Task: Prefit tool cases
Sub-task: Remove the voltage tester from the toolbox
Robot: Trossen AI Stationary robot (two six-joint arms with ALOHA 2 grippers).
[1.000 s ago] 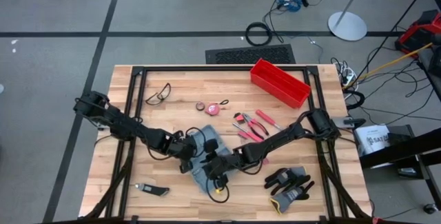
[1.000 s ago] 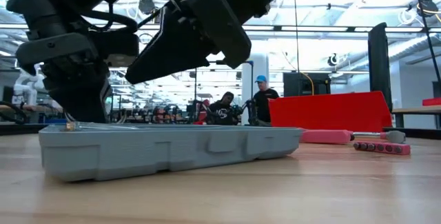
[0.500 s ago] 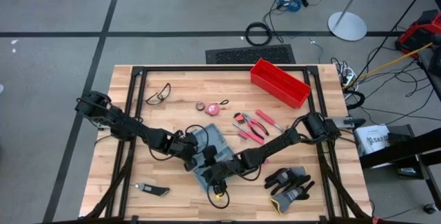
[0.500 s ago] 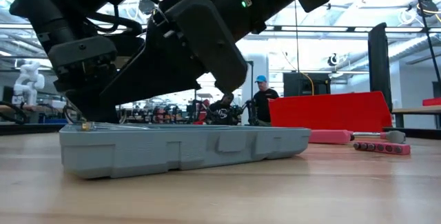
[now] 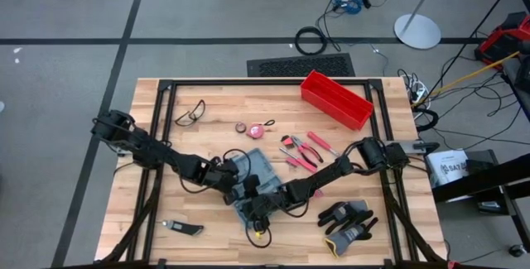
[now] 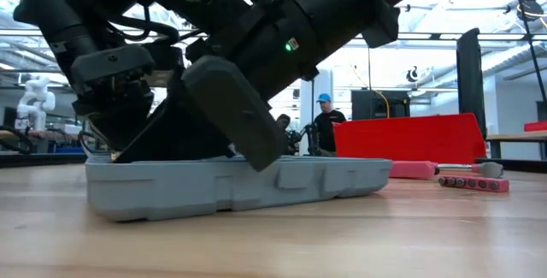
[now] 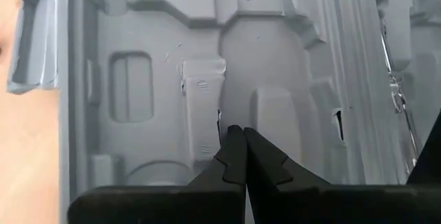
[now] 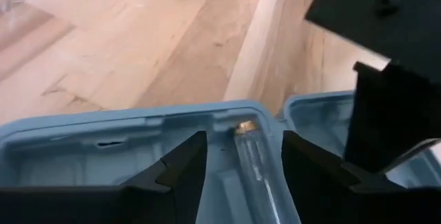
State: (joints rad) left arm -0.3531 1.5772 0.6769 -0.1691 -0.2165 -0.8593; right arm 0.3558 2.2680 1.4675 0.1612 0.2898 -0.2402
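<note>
The grey-blue tool case (image 5: 256,172) lies open and flat on the table (image 5: 166,211), its grey moulded inside up; its side wall (image 6: 256,188) fills the low view. My left gripper (image 7: 235,131) is shut, tips down inside the case (image 7: 138,79) from the table's left (image 5: 233,188). My right gripper (image 8: 241,156) is open and low over the case's near part (image 5: 258,208). Its fingers stand on either side of a clear-handled screwdriver (image 8: 253,160) lying in the case (image 8: 103,141). My left gripper has its shut fingertips (image 7: 242,141) down on the case's grey moulded inside, beside a raised rib (image 7: 202,114), slanting down from the table's left. The case lies flat on the table. My right gripper: its fingers (image 8: 180,165) reach into the case, but whether they touch it cannot be told.
Farther back on the table lie pink-handled pliers (image 5: 302,149), a red bin (image 5: 335,99), a small tape measure (image 5: 252,130) and safety glasses (image 5: 190,112). Black gloves (image 5: 348,219) lie near the right front, a utility knife (image 5: 182,228) near the left front. A person (image 6: 325,124) shows in the room behind.
The case has slid a little toward the table's right, still flat on the wood. My right gripper has tipped down and sunk lower onto the case. My left gripper has followed the case, staying shut and low on it.
</note>
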